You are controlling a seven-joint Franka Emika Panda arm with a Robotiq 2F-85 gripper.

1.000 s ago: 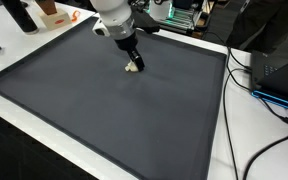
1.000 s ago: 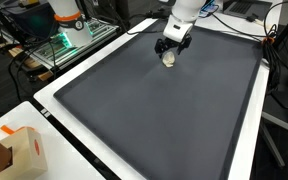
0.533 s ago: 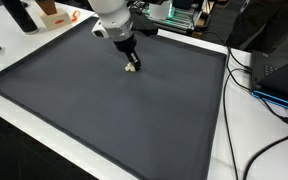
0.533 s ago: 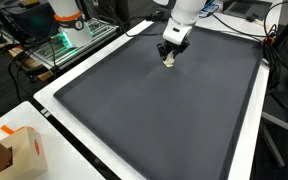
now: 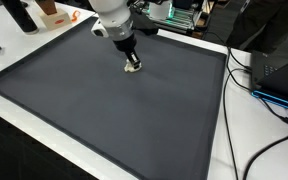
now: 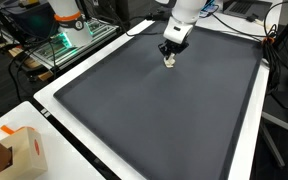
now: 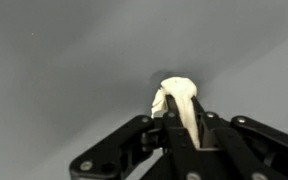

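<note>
Fingers (image 7: pixel 168 131) clench a cream lump (image 7: pixel 179 98) at 12 o'clock in the wrist view — a firm, level grip seems wisest over the surface (image 5: pixel 134 120).

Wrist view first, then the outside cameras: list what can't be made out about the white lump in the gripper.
- Wrist view: the lower part of the white lump is hidden between the fingers of the gripper; its material is unclear.
- Both exterior views: the white lump is too small to tell whether it touches the grey mat.
- Exterior views: the arm is cut off by the top edge.
</note>
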